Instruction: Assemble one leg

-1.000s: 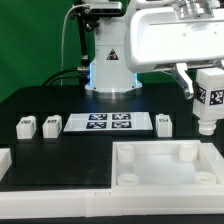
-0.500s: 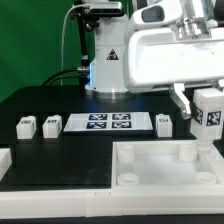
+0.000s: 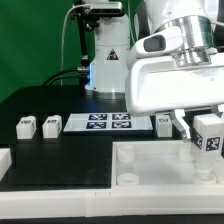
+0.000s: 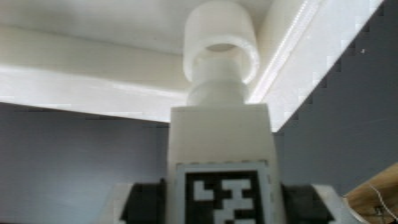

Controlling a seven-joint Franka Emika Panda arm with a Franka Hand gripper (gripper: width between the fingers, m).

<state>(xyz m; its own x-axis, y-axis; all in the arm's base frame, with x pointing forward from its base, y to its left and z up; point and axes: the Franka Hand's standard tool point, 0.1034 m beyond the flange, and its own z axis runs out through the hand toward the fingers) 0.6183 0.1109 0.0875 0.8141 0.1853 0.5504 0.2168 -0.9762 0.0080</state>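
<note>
My gripper (image 3: pixel 203 128) is shut on a leg (image 3: pixel 210 137), a white peg with a black-and-white tag on its blocky head. It holds the leg upright, stem down, over the near right corner of the large white tray-like part (image 3: pixel 160 166). In the wrist view the leg (image 4: pixel 222 130) fills the middle, its tag between the fingers and its round stem pointing at the white part. Whether the stem touches a socket is hidden. Three more legs lie on the black table: two on the exterior view's left (image 3: pixel 27 125) (image 3: pixel 50 124) and one (image 3: pixel 164 122) beside the marker board.
The marker board (image 3: pixel 108 123) lies at the table's middle back. The arm's base (image 3: pixel 108 60) stands behind it. A white block (image 3: pixel 5 159) sits at the exterior view's left edge. A white ledge runs along the front.
My gripper has come straight down with the leg, to just over the tray-like part's near right corner.
</note>
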